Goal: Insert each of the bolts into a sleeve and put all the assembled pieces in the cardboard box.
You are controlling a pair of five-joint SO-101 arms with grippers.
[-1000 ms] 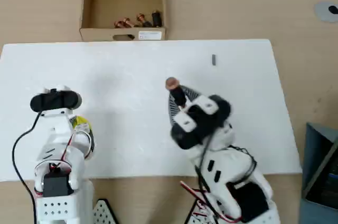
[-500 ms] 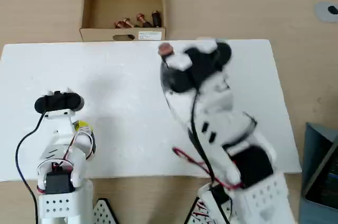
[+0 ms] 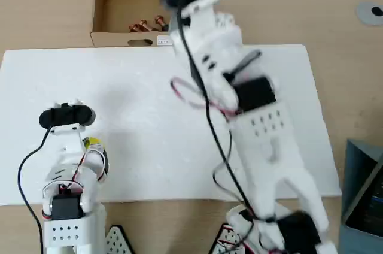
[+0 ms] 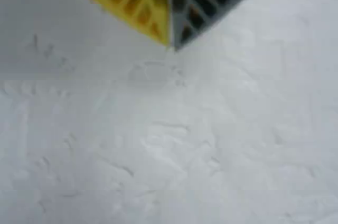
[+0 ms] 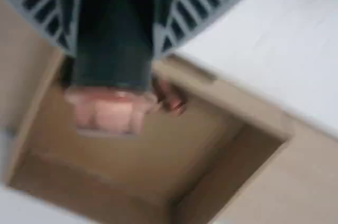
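Observation:
My right gripper [image 5: 113,49] is shut on an assembled piece: a black sleeve [image 5: 113,28] with a copper bolt head [image 5: 108,113] sticking out of its end. It hangs over the open cardboard box [image 5: 211,145]. In the high view the right arm [image 3: 206,26] stretches across the mat to the box [image 3: 96,8] and covers the box's right part. Several assembled pieces [image 3: 146,25] lie at the box's front wall. My left gripper [image 4: 170,42] is shut with nothing in it, just above the white mat [image 4: 174,145]; its arm [image 3: 66,116] sits at the front left.
The white mat [image 3: 119,98] covers most of the table. A dark grey bin [image 3: 365,188] stands at the right edge. A round grey disc [image 3: 370,12] lies at the back right on the bare wood.
The right arm has swung from the middle of the mat out to the cardboard box, carrying the sleeve and bolt. The left arm has hardly moved.

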